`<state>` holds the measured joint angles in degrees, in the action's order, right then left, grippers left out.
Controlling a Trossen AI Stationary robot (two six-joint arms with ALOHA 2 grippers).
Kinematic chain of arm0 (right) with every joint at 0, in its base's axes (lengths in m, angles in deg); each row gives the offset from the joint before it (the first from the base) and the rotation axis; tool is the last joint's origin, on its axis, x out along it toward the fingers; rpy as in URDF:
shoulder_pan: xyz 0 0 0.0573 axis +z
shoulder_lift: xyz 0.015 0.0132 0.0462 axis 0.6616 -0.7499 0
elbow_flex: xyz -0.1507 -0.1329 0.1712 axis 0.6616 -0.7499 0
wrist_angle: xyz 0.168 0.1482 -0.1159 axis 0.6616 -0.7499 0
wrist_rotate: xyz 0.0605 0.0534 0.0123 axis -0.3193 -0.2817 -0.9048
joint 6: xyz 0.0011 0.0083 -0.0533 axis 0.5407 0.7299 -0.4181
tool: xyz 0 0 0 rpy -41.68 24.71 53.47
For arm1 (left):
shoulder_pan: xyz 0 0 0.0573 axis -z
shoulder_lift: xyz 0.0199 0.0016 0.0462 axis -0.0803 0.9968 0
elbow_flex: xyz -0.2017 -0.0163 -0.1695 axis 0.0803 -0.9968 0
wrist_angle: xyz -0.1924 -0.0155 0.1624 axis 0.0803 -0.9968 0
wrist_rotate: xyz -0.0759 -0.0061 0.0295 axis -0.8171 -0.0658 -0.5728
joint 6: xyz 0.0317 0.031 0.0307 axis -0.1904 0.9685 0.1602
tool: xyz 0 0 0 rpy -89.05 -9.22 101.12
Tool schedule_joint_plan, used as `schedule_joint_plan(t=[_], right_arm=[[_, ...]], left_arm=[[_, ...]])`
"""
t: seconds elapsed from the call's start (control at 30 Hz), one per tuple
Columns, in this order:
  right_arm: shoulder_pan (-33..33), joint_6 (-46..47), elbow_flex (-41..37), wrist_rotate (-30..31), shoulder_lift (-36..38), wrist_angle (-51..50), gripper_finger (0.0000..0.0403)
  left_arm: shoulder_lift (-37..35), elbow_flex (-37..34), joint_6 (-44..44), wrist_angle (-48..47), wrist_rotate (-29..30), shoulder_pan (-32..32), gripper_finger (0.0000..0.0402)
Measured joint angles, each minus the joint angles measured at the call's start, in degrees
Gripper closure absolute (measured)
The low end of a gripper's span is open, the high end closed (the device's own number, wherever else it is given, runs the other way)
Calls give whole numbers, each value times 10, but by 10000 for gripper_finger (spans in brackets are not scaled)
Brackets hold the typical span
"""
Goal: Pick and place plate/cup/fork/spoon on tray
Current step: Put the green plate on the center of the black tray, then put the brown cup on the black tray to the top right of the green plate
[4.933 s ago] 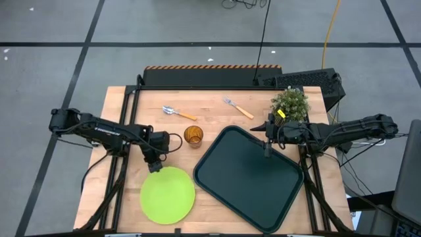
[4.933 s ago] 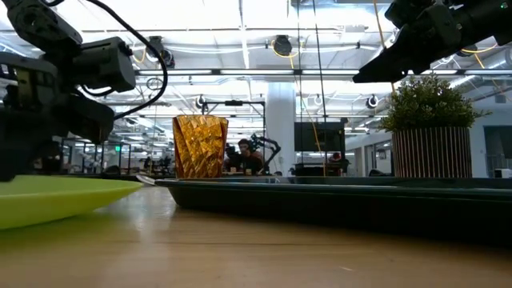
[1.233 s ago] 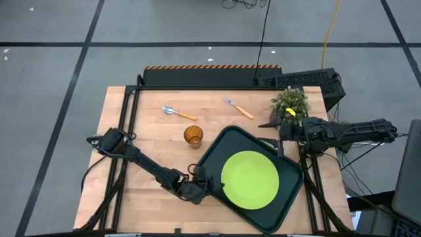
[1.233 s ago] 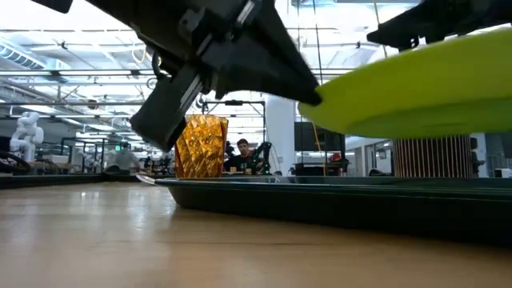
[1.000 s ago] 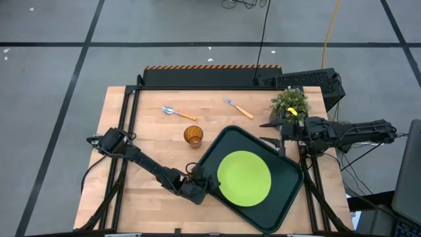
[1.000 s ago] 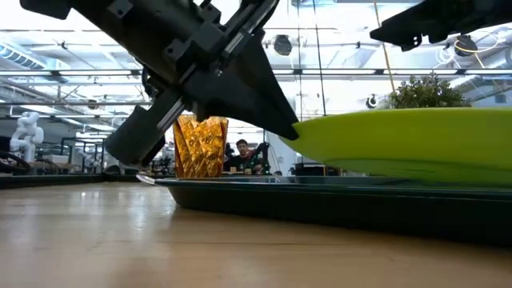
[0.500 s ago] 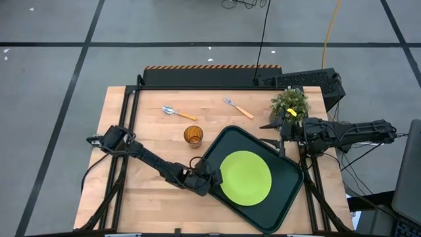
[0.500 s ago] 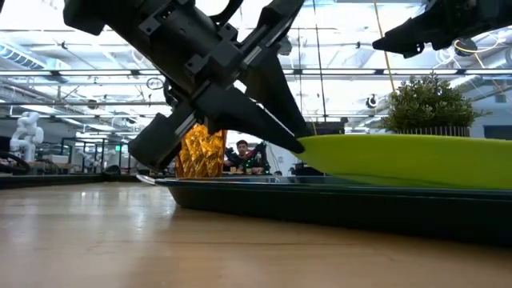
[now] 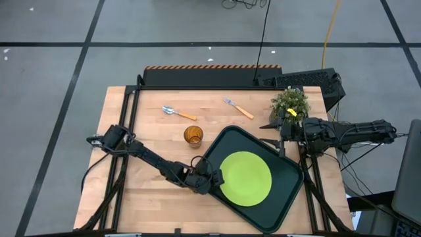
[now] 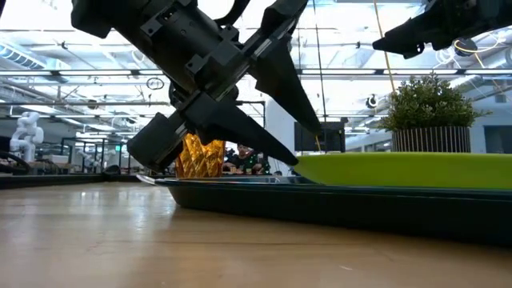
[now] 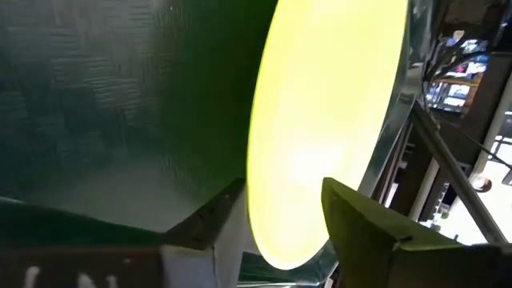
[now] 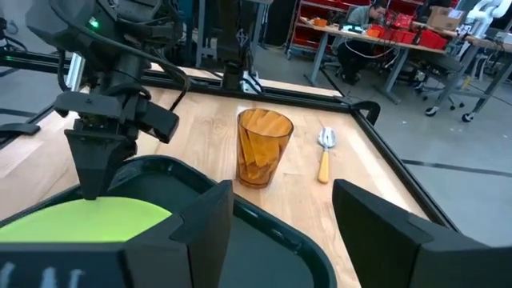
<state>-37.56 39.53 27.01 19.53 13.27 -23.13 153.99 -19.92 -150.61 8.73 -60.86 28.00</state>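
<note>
Plate (image 9: 245, 178), lime-green, is over the dark tray (image 9: 285, 199), toward its middle, its left edge still raised; left claw (image 9: 215, 180) sits at the plate's near-left edge, its jaws parted above and below the rim, gripping nothing; right claw (image 9: 268, 133) hangs wide and empty over the tray's far corner, beside the potted plant (image 9: 289, 103); cup (image 9: 193, 136) stands on the tabletop (image 9: 131, 197) just off the tray; spoon (image 9: 178, 113) and fork (image 9: 237, 108) lie farther back.
</note>
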Motion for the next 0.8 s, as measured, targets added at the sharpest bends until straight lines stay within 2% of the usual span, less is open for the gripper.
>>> schedule_joint_plan(t=[0.17,0.33,0.5,0.7,0.8], right_arm=[[0,6,0,-30,0,0,193],[0,12,0,-30,0,-12,193],[0,22,0,-30,0,-25,193],[0,31,0,-29,0,-31,193],[0,28,0,-29,0,-30,193]], left_arm=[[0,0,5,-1,-14,-16,195],[0,0,43,-1,-28,-33,171],[-1,0,47,2,-61,-24,165],[-1,0,81,1,-138,-10,165],[-2,0,97,1,-155,3,165]])
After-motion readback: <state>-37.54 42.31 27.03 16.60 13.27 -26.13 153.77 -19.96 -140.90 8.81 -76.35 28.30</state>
